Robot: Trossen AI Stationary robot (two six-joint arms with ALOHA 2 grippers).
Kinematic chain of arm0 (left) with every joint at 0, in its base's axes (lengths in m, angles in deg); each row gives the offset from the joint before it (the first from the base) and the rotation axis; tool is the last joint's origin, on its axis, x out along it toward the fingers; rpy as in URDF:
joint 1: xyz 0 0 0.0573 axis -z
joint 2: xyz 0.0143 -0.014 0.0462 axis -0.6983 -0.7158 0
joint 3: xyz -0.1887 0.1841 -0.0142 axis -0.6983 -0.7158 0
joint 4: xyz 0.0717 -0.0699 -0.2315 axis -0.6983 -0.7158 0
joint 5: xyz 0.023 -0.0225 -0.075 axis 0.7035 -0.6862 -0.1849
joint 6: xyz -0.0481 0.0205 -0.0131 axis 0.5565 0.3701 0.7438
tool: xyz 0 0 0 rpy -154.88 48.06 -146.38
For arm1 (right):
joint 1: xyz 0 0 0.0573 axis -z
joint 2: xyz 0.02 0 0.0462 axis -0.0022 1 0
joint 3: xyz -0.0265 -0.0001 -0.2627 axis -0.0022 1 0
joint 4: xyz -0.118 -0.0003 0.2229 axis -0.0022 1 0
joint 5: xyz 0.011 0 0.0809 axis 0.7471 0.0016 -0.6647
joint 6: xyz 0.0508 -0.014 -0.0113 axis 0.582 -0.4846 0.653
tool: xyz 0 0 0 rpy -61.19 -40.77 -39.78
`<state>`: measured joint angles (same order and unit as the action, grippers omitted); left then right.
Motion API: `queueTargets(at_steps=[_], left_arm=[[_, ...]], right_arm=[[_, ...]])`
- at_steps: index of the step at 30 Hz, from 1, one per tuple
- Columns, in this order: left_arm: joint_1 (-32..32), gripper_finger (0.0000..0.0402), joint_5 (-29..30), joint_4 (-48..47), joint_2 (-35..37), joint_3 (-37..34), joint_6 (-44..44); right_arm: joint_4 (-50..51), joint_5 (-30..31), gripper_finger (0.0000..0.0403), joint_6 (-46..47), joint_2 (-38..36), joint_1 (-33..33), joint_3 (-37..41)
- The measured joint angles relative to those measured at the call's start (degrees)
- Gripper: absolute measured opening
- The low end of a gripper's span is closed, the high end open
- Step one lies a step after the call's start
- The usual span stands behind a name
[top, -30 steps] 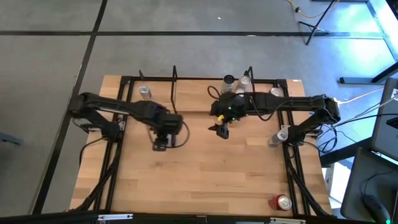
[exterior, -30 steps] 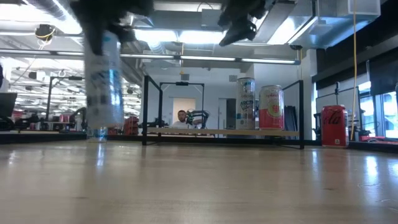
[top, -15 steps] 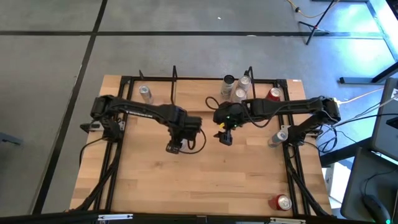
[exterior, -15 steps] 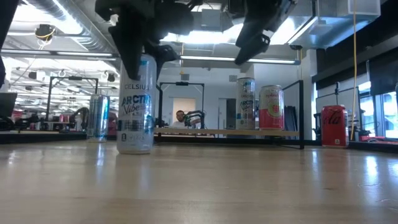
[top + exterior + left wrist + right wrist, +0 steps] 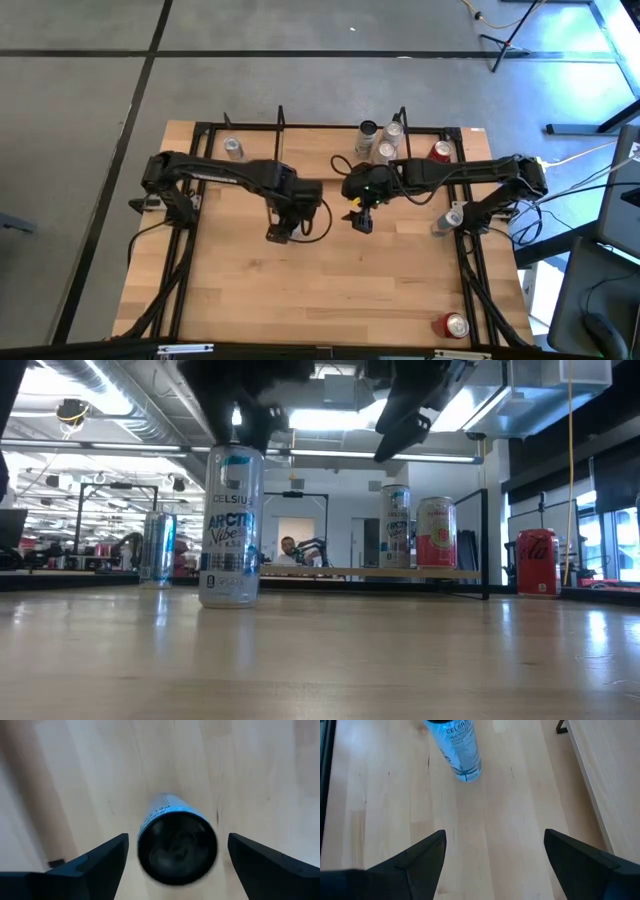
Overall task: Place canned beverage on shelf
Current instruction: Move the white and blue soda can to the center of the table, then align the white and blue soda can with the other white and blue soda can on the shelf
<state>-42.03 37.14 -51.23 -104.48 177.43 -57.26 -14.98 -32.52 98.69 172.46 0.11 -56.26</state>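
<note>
- High view: left gripper (image 5: 281, 231) sits near table centre, pointing down over the spot where the tall Celsius can stands; the can itself is hidden under it here. Right gripper (image 5: 361, 220) hangs just beside it, towards the right. Shelf (image 5: 340, 150) runs along the far edge of the table (image 5: 330, 290), with three cans (image 5: 382, 140) bunched at its right end. Red can (image 5: 441, 151) just past that end, silver can (image 5: 233, 148) far left, another silver can (image 5: 452, 217) by the right rail, second red can (image 5: 455, 325) at the near right corner.
- Low view: Celsius can (image 5: 231, 525) stands upright on the table, in front of the shelf (image 5: 360, 572) and not on it. Left gripper is dark above the can's top; whether it touches the can, can't tell. Right gripper (image 5: 405, 425) hangs in the air, empty.
- Left wrist view: looking straight down on the Celsius can (image 5: 177, 842). Fingers (image 5: 95, 862) spread wide, one each side, clear gap to the can on both sides, so not gripping.
- Right wrist view: fingers (image 5: 422, 855) wide apart, nothing between them but bare wood. Celsius can (image 5: 455, 747) stands well ahead of them; shelf plank (image 5: 610, 775) at the side.
</note>
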Motion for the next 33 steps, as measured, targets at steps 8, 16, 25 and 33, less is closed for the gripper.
queueTargets(at_steps=[8,16,25,33], left_arm=[[0.0,0.0329,0.1,-1.4,12.8,-0.4,9.2],[4.1,0.0329,7.4,6.7,31.9,-17.5,27.4],[10.1,0.0329,13.5,25.3,45.4,-38.7,46.3],[11.3,0.0329,15.4,36.2,43.9,-48.0,47.0]], right_arm=[[-2.3,-1.6,0.0321,-0.2,0.0,0.0,0.0],[-18.5,-2.1,0.0321,-1.6,0.7,0.0,-0.1],[-21.1,-2.1,0.0321,-6.1,3.5,0.0,-3.0],[-18.5,-2.1,0.0321,-7.8,11.1,0.0,-13.2]])
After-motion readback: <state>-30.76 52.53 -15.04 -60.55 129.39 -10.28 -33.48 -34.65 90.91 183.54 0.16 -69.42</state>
